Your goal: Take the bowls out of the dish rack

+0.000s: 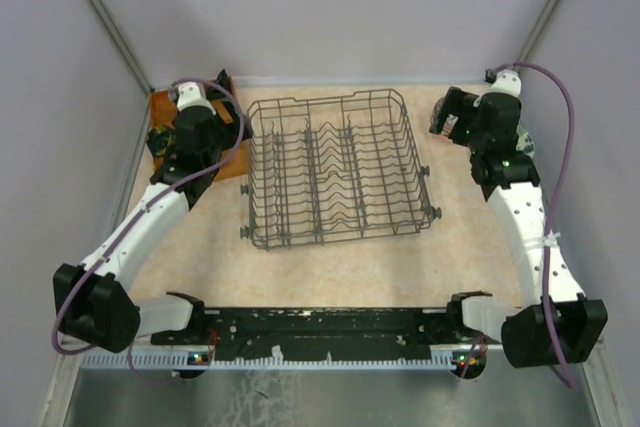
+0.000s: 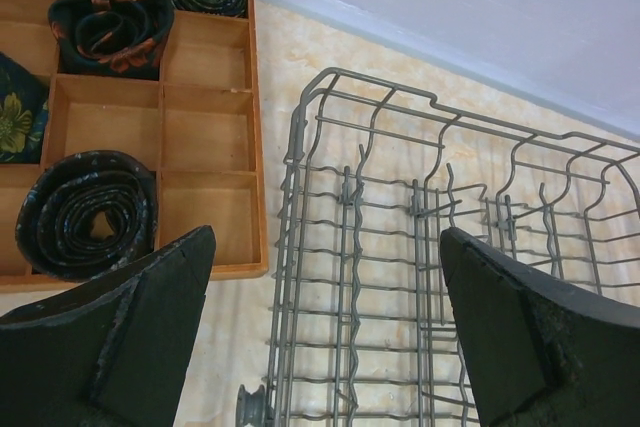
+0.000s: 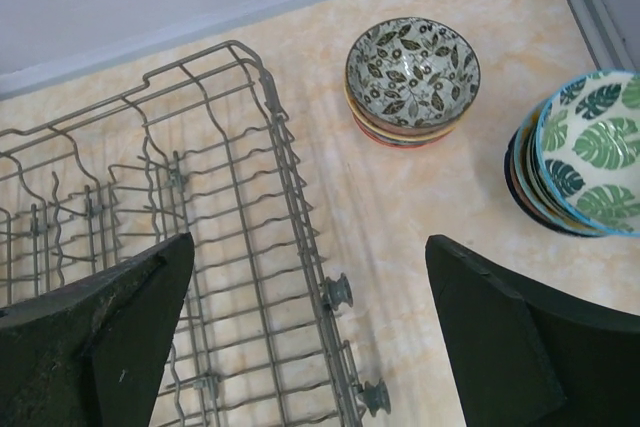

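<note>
Grey wire rack (image 1: 340, 169) dead centre, two stacks of bowls (image 3: 413, 72) off its two o'clock; left gripper (image 2: 326, 237) at ten, right gripper (image 3: 308, 244) at two, jaws wide

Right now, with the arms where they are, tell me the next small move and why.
Probably draw both arms back toward rest. The dish rack shows only bare wire in every view. The bowls stand in two stacks on the table beside it. The left gripper and right gripper are open, holding nothing, so nothing seems left to unload.
</note>
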Controlling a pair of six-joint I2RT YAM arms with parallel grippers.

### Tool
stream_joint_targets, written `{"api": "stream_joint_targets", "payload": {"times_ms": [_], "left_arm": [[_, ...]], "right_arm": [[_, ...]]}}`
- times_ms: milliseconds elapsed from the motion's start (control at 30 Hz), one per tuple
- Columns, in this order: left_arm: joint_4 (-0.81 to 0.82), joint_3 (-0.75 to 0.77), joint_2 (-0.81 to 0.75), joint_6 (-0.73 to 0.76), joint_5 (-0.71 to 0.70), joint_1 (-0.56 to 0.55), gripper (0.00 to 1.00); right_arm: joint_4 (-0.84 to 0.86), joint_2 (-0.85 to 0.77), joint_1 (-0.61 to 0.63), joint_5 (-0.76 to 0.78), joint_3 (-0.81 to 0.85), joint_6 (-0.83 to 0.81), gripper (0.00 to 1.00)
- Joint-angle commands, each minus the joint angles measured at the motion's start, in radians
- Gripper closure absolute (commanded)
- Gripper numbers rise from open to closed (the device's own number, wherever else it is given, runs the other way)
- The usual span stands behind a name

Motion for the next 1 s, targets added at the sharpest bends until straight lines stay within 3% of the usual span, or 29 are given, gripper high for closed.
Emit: {"api": "stream_joint_targets", "payload": {"times_ms": [0,167,233,433,800,967], "left_arm": [[0.035,-0.045,-0.080,0.004,-0.010,-0.004,0.01],[0.055,-0.095,-0.155,0.002,-0.031,-0.005,0.01],[0.065,-0.110,-0.175,0.002,-0.027,-0.005,0.01],[0.045,-0.110,-0.188,-0.002,-0.016,-0.005,0.01],[0.036,-0.132,-0.237,0.011,-0.035,-0.005,0.01],[0.045,-0.137,-0.239,0.015,-0.046,-0.005,0.01]], "right_arm": [[0.137,-0.103,0.004,0.067,-0.089,0.085,0.01],[0.228,-0.174,0.016,-0.138,-0.194,0.114,0.01],[0.235,-0.177,0.078,-0.171,-0.209,0.099,0.01],[0.225,-0.155,0.376,-0.029,-0.255,0.028,0.01],[0.368,-0.142,0.682,0.145,-0.438,0.017,0.01],[0.415,-0.161,0.709,0.155,-0.516,0.047,0.01]]}}
